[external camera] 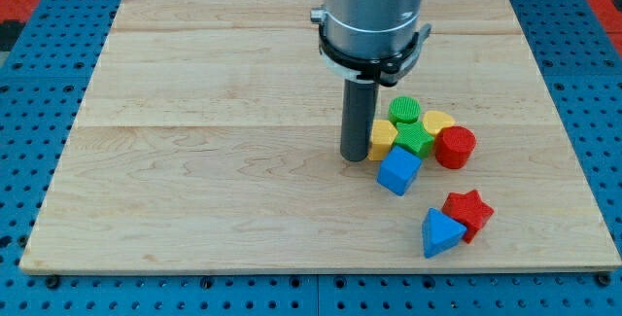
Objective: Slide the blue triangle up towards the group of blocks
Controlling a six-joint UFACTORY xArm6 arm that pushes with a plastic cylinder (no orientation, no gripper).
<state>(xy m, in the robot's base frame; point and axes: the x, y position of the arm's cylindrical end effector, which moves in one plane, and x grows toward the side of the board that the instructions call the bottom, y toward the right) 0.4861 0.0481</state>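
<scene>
Wooden board (194,160) holds everything. The group sits at the view's right of centre: red cylinder (455,147), blue cube (398,171), green blocks (409,126), yellow blocks (384,139). No gripper is fitted, so nothing is grasped; my tip (354,158) rests just left of the group, touching or nearly touching yellow. Task judged not started: the blue triangle (440,233) lies below the group, apart from it, against the red star (468,211), wedge-shaped, apex up.

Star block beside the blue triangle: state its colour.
Red. The star block touches the blue triangle on its upper right, clearest in the camera view.
</scene>
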